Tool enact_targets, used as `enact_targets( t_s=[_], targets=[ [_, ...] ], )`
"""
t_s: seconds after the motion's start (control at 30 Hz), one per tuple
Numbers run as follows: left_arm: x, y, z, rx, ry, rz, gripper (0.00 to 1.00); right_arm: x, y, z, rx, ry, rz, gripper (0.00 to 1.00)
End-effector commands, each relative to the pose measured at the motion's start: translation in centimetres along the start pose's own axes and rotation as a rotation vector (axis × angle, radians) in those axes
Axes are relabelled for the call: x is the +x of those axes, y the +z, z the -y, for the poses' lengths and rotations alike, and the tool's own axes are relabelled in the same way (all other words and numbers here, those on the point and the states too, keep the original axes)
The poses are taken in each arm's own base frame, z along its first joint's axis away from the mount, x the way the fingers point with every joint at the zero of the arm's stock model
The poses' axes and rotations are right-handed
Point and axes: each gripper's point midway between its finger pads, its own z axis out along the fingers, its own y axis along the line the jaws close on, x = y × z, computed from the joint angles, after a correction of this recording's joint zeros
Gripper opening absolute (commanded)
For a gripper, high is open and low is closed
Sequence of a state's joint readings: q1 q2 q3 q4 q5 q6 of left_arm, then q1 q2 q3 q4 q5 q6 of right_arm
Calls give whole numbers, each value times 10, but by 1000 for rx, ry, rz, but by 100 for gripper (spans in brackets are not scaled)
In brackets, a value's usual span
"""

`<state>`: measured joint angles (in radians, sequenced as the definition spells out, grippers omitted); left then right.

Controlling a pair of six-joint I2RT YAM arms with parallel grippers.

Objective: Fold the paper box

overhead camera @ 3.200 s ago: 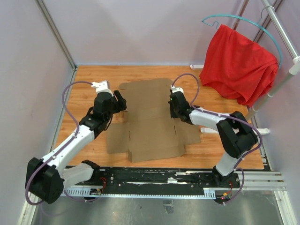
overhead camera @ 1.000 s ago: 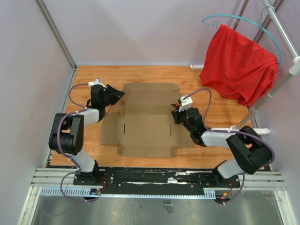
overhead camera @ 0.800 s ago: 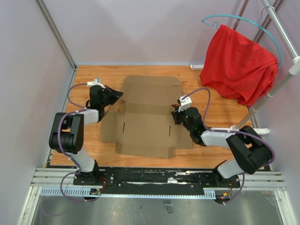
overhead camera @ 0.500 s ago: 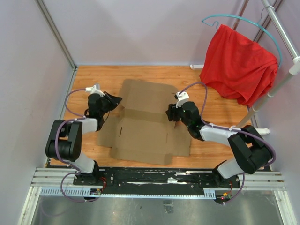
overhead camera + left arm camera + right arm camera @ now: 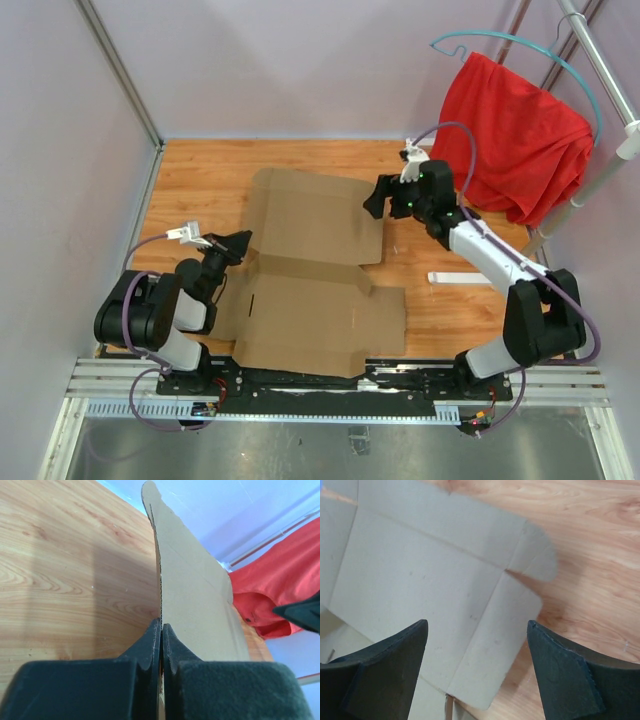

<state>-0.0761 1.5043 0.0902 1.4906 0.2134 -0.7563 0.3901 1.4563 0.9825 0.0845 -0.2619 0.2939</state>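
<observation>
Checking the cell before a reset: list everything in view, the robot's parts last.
paper box: one, brown, mid-table.
red cloth: one, red, hanging far right on the hanger.
hanger: one, teal, far right.
rack pole: one, silver, right edge.
white strip: one, white, on table right of the box.
table: one, light wood, under everything.
left arm: one, black and white, near left; jaws shut on the paper box's left edge.
right arm: one, black and white, right; jaws open above the box's far right corner.

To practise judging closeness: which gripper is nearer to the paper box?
Left. The left gripper is clamped shut on the left edge of the paper box; the right gripper hovers open above its far right corner.
</observation>
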Motion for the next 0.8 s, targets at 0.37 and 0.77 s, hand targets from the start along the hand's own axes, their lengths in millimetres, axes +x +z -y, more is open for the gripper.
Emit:
enact_targets(
  t_s=[0.37,0.77],
  targets=[
    [-57,-13,63,246,90,240,0,52,31,26,-208,266,-315,70],
    [-56,-14,63,248,87,238,0,57,31,45,-132,275,-308,77]
  ],
)
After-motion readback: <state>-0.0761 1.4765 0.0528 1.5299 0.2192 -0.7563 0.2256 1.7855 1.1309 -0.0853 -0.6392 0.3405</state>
